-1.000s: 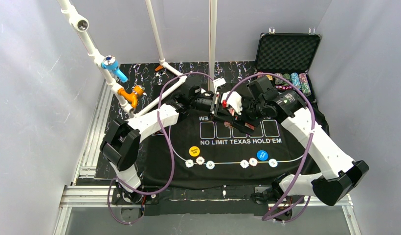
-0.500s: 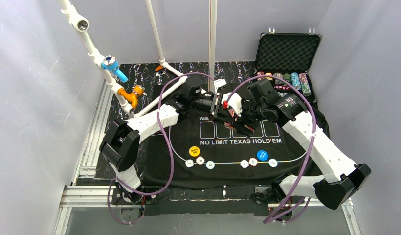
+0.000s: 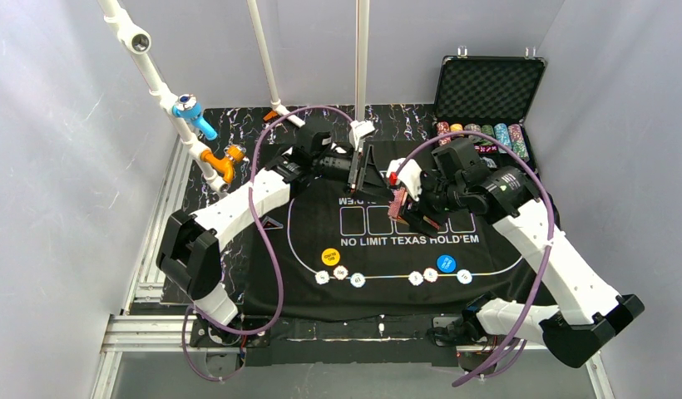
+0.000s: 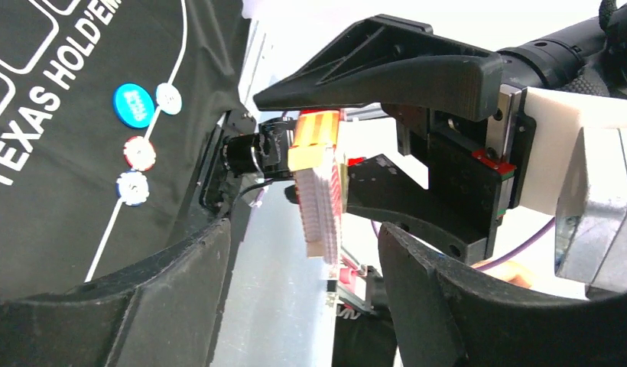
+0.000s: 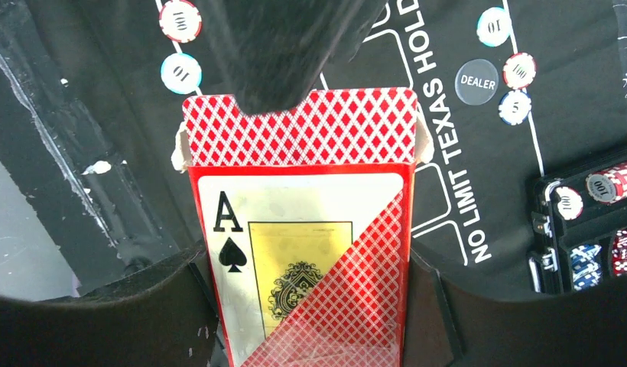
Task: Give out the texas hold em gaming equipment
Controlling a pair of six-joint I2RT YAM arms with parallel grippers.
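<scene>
- I am clamping my right gripper point(image 3: 402, 204) on the card box point(image 5: 295, 229) at the mat's point(image 3: 387, 259) twelve o'clock.
- My left gripper point(image 3: 360, 170) is gaping empty at the box's ten o'clock.
- Unboxing the cards, I judge; next needs pinching the flap.

red card pack point(image 5: 299, 229) — flap open

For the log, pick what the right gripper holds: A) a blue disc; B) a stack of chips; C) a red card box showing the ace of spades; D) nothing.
C: the right gripper clamps the card box between its fingers, and the ace of spades faces the wrist camera.
</scene>
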